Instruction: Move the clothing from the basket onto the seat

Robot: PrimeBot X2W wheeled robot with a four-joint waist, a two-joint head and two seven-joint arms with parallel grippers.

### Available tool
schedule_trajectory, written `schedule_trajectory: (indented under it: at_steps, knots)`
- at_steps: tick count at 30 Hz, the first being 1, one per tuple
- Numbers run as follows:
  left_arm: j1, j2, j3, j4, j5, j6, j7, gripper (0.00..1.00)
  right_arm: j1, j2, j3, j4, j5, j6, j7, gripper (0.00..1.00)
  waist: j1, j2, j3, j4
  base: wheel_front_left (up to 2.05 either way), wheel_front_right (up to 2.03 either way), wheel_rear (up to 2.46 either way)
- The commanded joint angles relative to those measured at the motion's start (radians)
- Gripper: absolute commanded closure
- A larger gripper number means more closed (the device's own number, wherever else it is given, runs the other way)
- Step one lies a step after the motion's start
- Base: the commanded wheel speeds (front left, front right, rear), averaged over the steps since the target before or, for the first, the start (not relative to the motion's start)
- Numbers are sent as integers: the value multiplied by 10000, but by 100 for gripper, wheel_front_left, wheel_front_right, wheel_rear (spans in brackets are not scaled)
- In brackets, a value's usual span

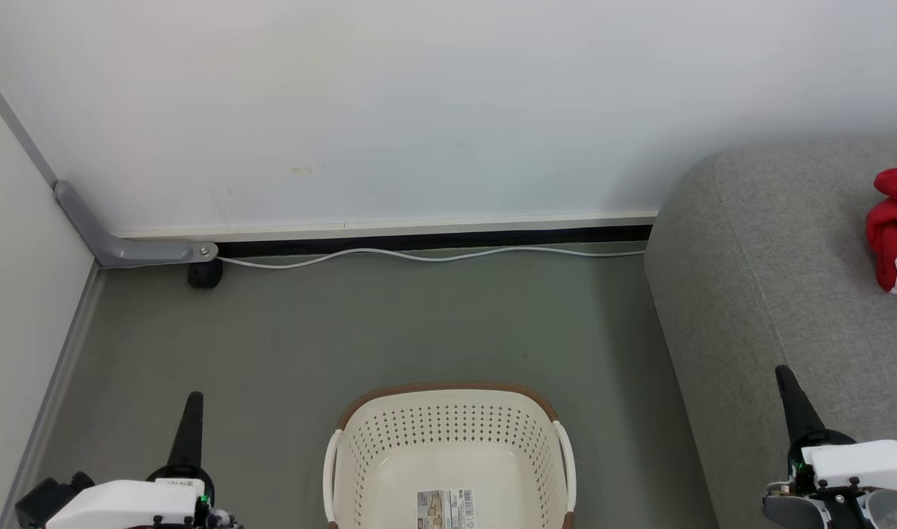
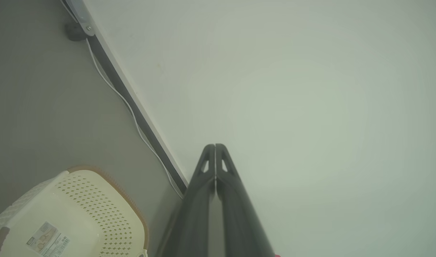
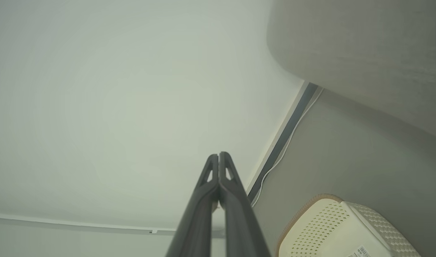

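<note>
Fingers (image 2: 203, 200) on both arms are pressing tip to tip, clenched on nothing: the left gripper (image 1: 193, 402) is hanging at lower left, the right gripper (image 1: 786, 378) at lower right. The clothing (image 1: 892, 228) is lying bunched on the seat (image 1: 771, 257) at the right edge of the frame, well apart from the basket (image 1: 448, 430), which is sitting bare at bottom centre, its label (image 1: 445, 508) showing. To my eye the job is looking done; nothing is waiting to be moved. A cable (image 1: 419, 256) is trailing along the wall (image 1: 448, 110) behind.
</note>
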Motion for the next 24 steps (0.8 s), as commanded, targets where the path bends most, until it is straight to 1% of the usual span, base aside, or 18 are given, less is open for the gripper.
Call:
schedule_trajectory:
  at_steps: [1, 24]
  knots:
    - [-560, 196, 197, -326, -315, -126, 74, 100, -176, -98, 101, -390, 341, 39, 116, 100, 0, 0, -2, 1, 0, 0, 0]
    - [-782, 231, 175, -603, -2947, -158, 750, 100, -95, -67, -195, -809, 2975, 44, 792, 100, 0, 0, -35, 19, 0, 0, 0]
